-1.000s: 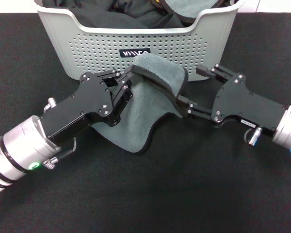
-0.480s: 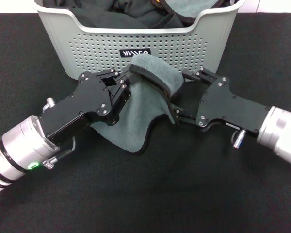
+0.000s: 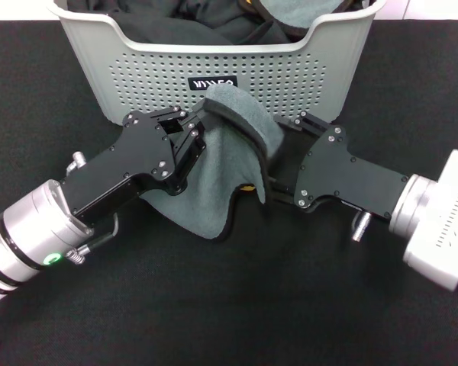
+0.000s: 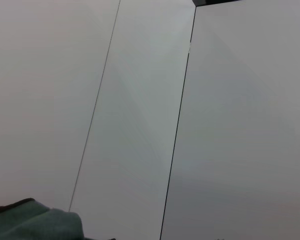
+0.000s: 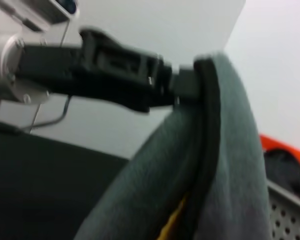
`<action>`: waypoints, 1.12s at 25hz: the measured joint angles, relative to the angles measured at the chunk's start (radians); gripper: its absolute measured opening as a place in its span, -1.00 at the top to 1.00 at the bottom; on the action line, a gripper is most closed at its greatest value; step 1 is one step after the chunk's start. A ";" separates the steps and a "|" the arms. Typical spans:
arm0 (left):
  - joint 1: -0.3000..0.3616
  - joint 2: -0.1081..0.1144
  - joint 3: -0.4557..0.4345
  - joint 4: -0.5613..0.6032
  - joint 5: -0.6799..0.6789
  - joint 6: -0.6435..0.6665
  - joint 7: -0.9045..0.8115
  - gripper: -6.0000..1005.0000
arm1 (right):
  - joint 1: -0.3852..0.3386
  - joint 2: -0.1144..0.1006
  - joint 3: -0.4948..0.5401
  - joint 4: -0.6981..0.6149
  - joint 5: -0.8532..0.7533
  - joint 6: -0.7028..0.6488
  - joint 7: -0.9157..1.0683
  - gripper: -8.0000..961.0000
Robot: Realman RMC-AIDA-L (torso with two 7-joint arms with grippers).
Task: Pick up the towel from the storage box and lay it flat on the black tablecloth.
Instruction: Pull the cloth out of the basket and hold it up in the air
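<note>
The right gripper [image 3: 269, 162] has moved in from the right and now sits against the towel's [image 3: 214, 183] edge, jaws spread around its fold. The left gripper [image 3: 192, 131] is clamped on the towel's upper corner, holding it draped, grey-teal face out, just before the storage box [image 3: 130, 72], its lower edge on the black tablecloth [image 3: 237, 305].
</note>
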State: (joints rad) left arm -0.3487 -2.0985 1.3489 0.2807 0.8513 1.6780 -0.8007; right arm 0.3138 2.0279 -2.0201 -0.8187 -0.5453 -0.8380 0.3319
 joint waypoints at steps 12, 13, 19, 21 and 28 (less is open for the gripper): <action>0.009 0.001 -0.002 -0.016 -0.001 -0.013 0.018 0.91 | -0.125 -0.001 -0.007 -0.098 0.013 -0.069 -0.131 -0.60; 0.009 0.002 -0.002 -0.016 -0.002 -0.016 0.020 0.91 | -0.132 -0.001 -0.007 -0.099 0.022 -0.073 -0.141 -0.60; 0.011 0.003 -0.006 -0.028 -0.036 -0.037 0.025 0.91 | -0.173 -0.008 0.001 -0.098 0.049 -0.141 -0.186 -0.60; 0.011 0.004 -0.011 -0.035 -0.044 -0.037 0.029 0.91 | -0.184 -0.009 0.014 -0.089 0.051 -0.173 -0.190 -0.60; 0.011 0.005 -0.015 -0.039 -0.042 -0.038 0.032 0.91 | -0.194 -0.009 0.040 -0.070 0.063 -0.207 -0.192 -0.59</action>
State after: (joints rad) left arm -0.3374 -2.0936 1.3343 0.2418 0.8093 1.6402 -0.7685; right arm 0.1201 2.0187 -1.9801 -0.8887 -0.4821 -1.0451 0.1399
